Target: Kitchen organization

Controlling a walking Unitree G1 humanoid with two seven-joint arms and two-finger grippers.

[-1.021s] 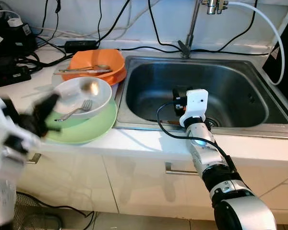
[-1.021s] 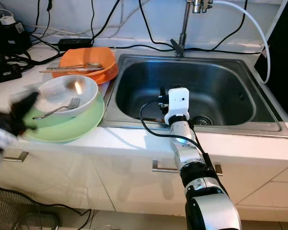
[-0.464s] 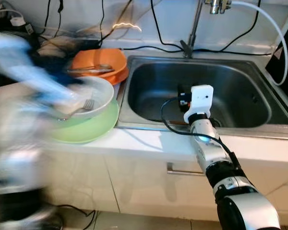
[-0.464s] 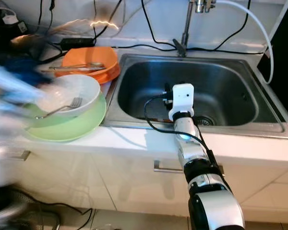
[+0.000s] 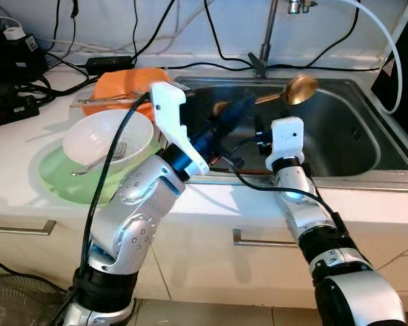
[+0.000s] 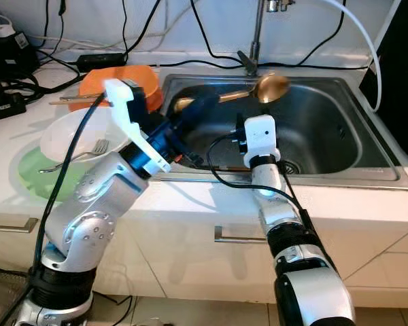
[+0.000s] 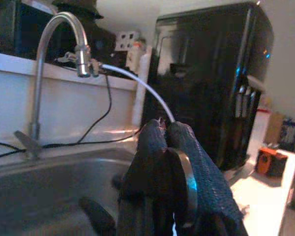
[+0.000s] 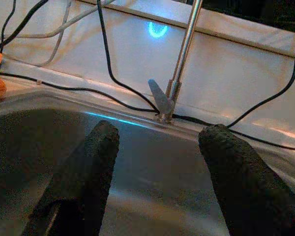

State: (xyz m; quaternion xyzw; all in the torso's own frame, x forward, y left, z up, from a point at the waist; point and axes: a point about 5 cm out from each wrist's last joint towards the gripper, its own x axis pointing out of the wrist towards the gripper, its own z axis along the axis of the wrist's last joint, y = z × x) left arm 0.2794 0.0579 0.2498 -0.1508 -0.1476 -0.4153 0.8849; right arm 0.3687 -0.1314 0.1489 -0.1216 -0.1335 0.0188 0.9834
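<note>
Left arm: bent at the elbow, forearm raised and reaching across toward the right, blurred toward the tip. Left gripper (image 5: 239,109): fingers (image 7: 157,162) pressed together, clamped. Right arm: extended forward, wrist level, white camera housing on top. Right gripper (image 8: 155,169): fingers (image 8: 86,169) spread well apart, nothing between them

The left pincer (image 5: 236,112) and its gold spoon (image 5: 292,90) span the sink (image 5: 367,146) mouth; the basin's right half lies open beyond the faucet (image 5: 264,51)
</note>
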